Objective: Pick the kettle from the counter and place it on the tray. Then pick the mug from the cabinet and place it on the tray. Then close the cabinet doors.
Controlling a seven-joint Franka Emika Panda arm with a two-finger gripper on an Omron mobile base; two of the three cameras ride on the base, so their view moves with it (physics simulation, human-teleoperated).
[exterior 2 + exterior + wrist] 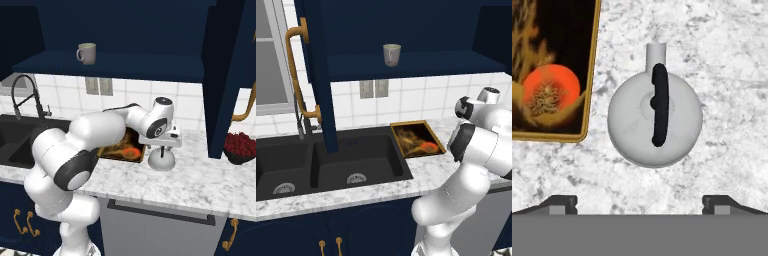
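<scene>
Hanging straight above the kettle, the gripper has its jaws fully apart and holds nothing. The kettle stands in the middle of the hand view, on the counter, just beside the tray at the left. It looks stiff, smooth and probably light; the thin black handle seems the best place to grasp. I see no readable writing.

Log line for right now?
stage: reaching for kettle | gripper: open above it | kettle: on counter beside tray | mug: in cabinet
</scene>
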